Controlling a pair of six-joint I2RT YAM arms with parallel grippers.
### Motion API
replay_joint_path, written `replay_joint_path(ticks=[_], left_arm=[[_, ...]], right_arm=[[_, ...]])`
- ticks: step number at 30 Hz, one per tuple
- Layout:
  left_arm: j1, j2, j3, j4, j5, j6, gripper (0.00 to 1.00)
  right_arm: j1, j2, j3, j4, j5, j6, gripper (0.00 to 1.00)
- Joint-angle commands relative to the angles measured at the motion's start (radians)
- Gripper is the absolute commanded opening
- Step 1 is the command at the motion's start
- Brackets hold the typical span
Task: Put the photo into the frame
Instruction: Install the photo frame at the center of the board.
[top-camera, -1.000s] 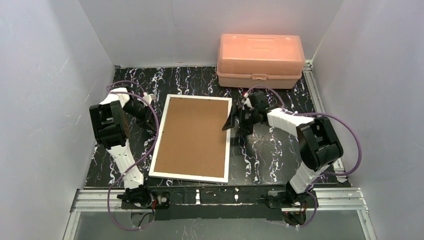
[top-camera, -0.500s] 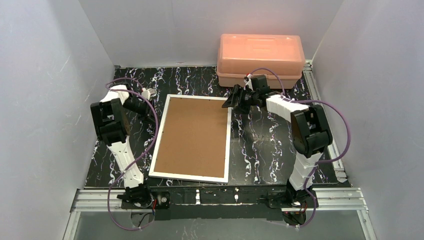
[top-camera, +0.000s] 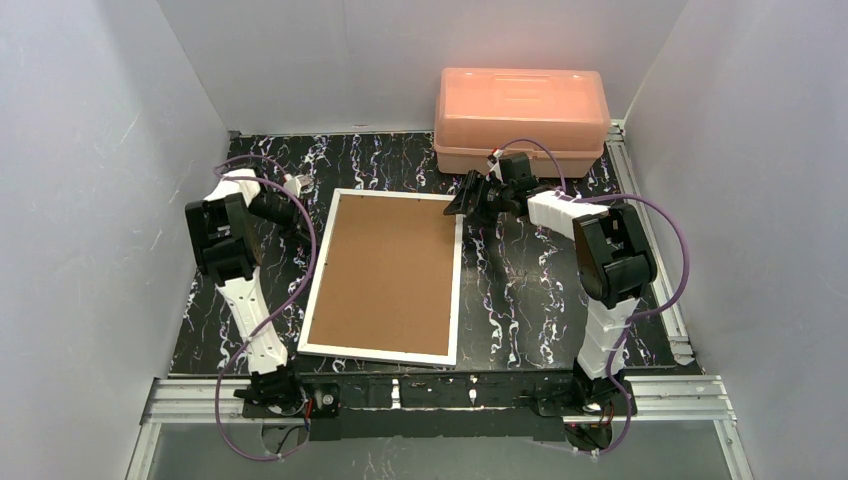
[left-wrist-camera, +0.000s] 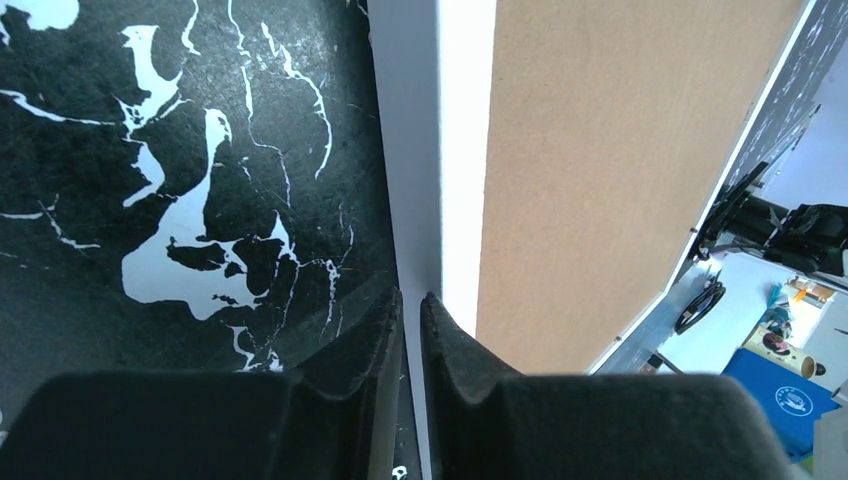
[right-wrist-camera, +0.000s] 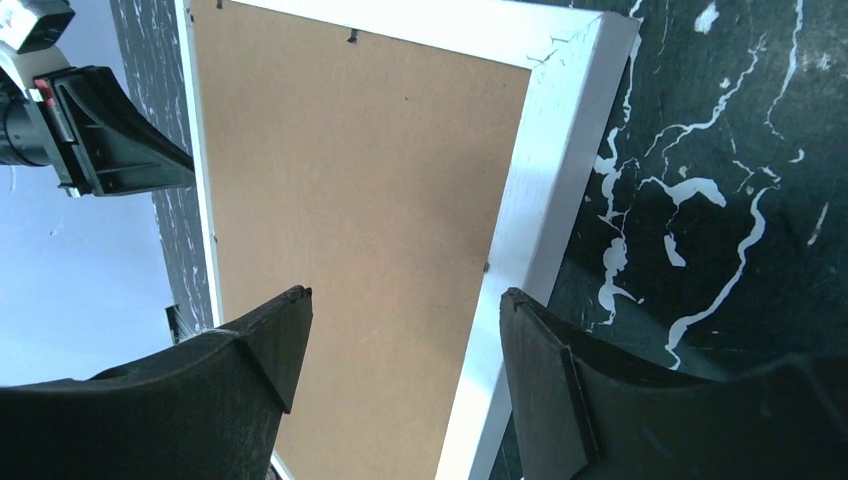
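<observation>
Plenty to break here: treat the frame as stiff, light, glass-fronted. Lies back-up on the worktop, one corner directly below the right hand, spread wide and empty; left rim just ahead of the left hand, pinched nearly closed, gripping or not unclear. Take by the white rim, lifting level. No sign of the photo; expect thin, glossy, easily creased.
</observation>
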Motion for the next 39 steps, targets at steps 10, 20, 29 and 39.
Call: replay_joint_path(ticks=[10, 20, 29, 39], left_arm=[[-0.008, 0.014, -0.020, 0.018, -0.039, 0.006, 0.03], [-0.009, 0.008, -0.017, 0.018, -0.036, 0.006, 0.03], [-0.015, 0.002, -0.011, 0.018, -0.037, 0.001, 0.03], [-0.024, -0.003, -0.011, 0.018, -0.045, 0.003, 0.03]], right_arm=[[0.003, 0.019, 0.037, 0.069, -0.019, 0.033, 0.74], [0.004, 0.072, 0.009, 0.116, -0.037, 0.060, 0.73], [0.012, 0.092, -0.007, 0.116, -0.055, 0.071, 0.72], [0.016, 0.053, -0.039, 0.057, -0.052, 0.059, 0.72]])
